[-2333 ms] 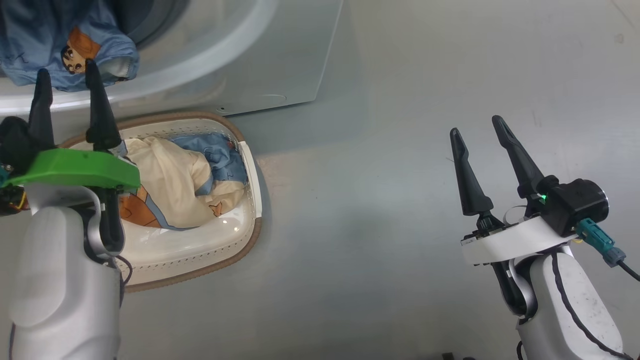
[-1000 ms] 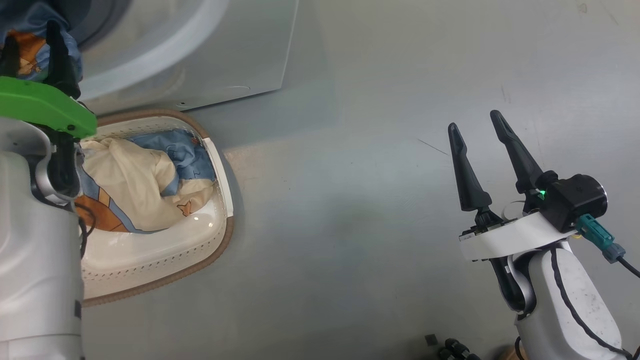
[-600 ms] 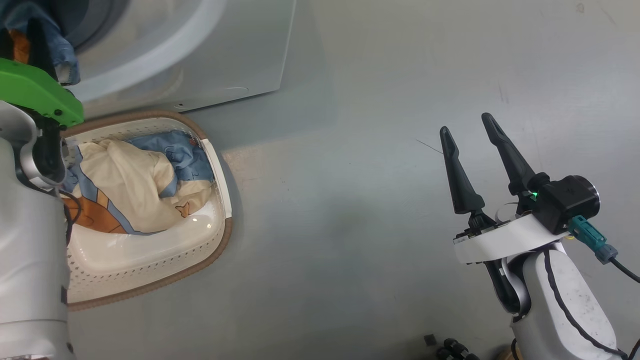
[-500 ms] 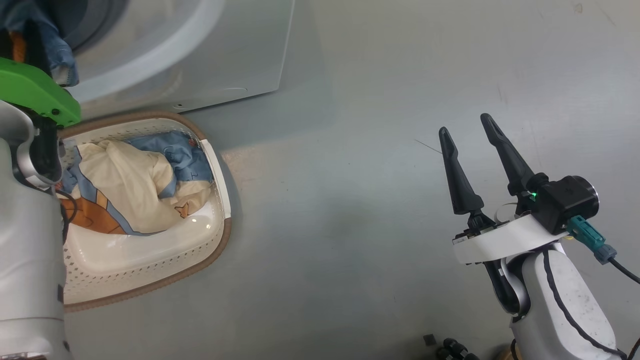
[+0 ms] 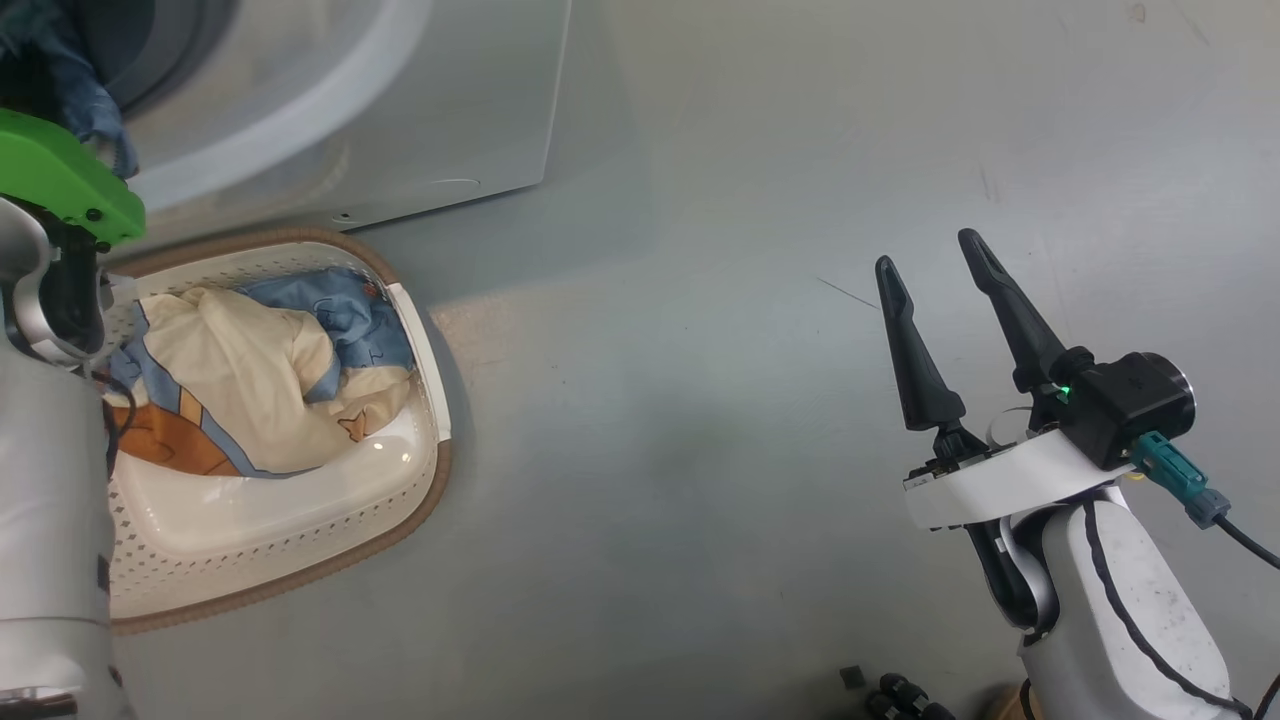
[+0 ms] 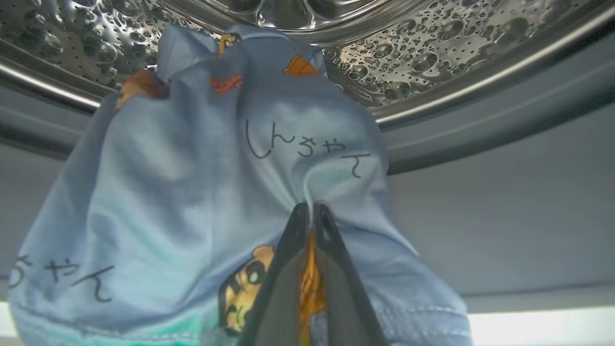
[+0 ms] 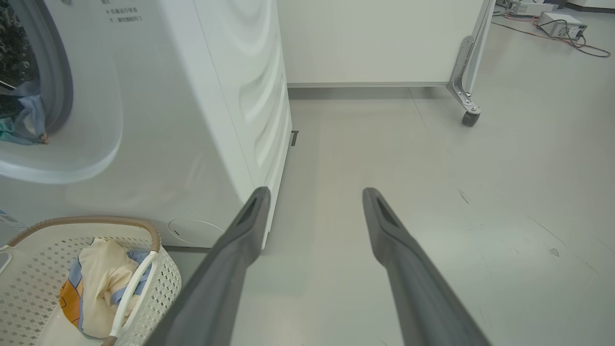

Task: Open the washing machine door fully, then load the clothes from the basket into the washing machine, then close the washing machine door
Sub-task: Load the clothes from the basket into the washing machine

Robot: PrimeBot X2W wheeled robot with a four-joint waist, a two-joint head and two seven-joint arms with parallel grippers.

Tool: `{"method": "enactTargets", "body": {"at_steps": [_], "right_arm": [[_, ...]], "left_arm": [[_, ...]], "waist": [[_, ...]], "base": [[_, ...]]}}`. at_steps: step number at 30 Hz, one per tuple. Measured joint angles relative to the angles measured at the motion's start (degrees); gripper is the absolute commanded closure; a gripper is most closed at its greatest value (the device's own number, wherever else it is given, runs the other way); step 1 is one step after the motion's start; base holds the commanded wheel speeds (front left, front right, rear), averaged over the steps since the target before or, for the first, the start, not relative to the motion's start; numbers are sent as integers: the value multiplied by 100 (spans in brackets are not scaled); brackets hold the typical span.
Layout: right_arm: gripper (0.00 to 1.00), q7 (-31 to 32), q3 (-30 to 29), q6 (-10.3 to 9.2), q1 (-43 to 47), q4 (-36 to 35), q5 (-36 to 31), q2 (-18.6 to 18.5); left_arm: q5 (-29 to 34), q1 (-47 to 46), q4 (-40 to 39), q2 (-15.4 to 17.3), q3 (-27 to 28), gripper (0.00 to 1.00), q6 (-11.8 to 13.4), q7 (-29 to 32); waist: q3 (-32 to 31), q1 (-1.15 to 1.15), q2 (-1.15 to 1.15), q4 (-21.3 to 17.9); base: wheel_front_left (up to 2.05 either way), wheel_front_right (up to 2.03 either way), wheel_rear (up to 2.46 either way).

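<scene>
**Garment (image 6: 216, 158) at the drum (image 6: 432, 33)**

Our left hand (image 6: 310, 209) is clamped on the blue garment, held up to the drum at 10 o'clock, we judge for dropping in. More clothes (image 5: 250, 380) lie in the basket (image 5: 330, 525) at 9 o'clock, beside the washer (image 5: 400, 120). Our right hand (image 5: 925, 250) hangs open at 3 o'clock, clear of the work.

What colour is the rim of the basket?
Brown, woven-look, on the cream-white basket; clearest in the head view.
</scene>
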Motion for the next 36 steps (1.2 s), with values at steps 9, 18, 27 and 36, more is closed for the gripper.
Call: {"method": "enactTargets", "body": {"at_steps": [9,18,27,36], "right_arm": [[0,0,-1,0,0,2,0,5],[0,0,-4,0,1,5,0,7],[0,0,54,0,1,7,1,8],[0,0,386,0,0,23,99,21]], "left_arm": [[14,-106,122,-1,-49,100,-2,-23],[98,-190,66,10,-11,100,-1,-530],[101,-543,18,60,153,100,144,-991],[166,-1070,42,365,308,100,346,-1278]], "waist": [[-3,0,0,-7],[-8,1,0,38],[18,0,0,30],[155,1,0,-165]], "base": [[0,0,0],[0,0,0],[0,0,0],[0,0,0]]}}
